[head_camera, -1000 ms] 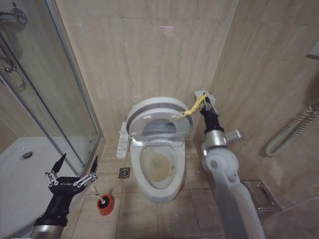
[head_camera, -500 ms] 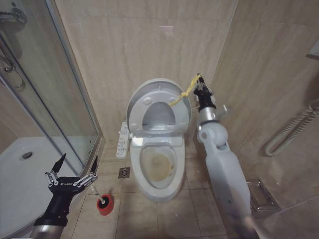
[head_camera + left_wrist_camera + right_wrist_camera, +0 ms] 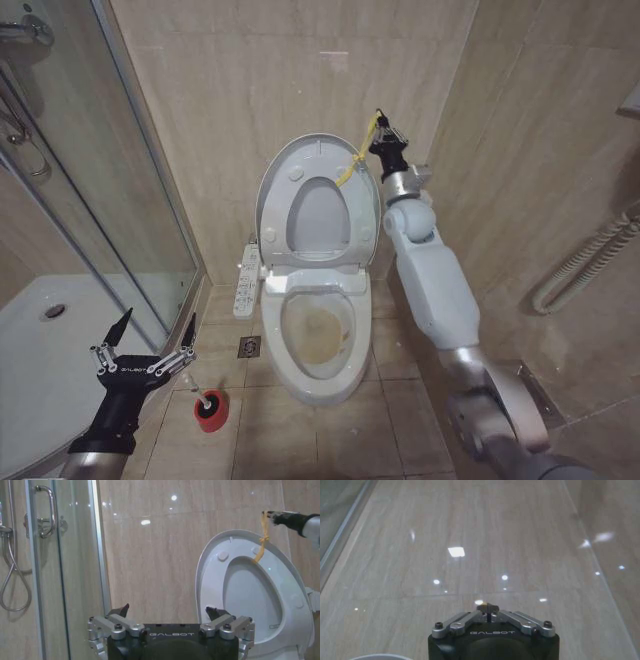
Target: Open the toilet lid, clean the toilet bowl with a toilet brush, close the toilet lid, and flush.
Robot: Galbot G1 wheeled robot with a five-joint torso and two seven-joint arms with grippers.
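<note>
Head view, left pincer (image 3: 145, 345): you see it low at the left beside the shower glass (image 3: 100, 180), its dark pointed fingers spread wide with nothing between them; a fair guess is that you have it parked near the brush for the scrubbing step.
Shower tray (image 3: 40, 350): smooth white basin behind a framed glass panel, just beside your left arm.
Toilet brush (image 3: 205, 406): it stands in its small red holder cup (image 3: 212, 417) on the tiled floor (image 3: 380, 420), black round head showing, close under the left pincer and left of the bowl.
Button panel (image 3: 244, 283): a slim white arm with small keys along the bowl's left side.
Toilet bowl (image 3: 318, 375): white elongated ceramic, glossy, with a yellowish-brown stain inside; uncovered, so you can likely reach it from above.
Toilet lid (image 3: 320, 205): a glossy white oval of plastic, raised nearly upright against the beige stone-look wall (image 3: 250, 90), ring seat raised with it.
Yellow cord (image 3: 358, 160): a thin knotted loop running from the ring seat's inner edge, at its upper right, up to your right pincer, drawn taut.
Right pincer (image 3: 381, 128): pinched closed on the cord high at the lid's right, seemingly to haul the lid up without gripping slick plastic.
</note>
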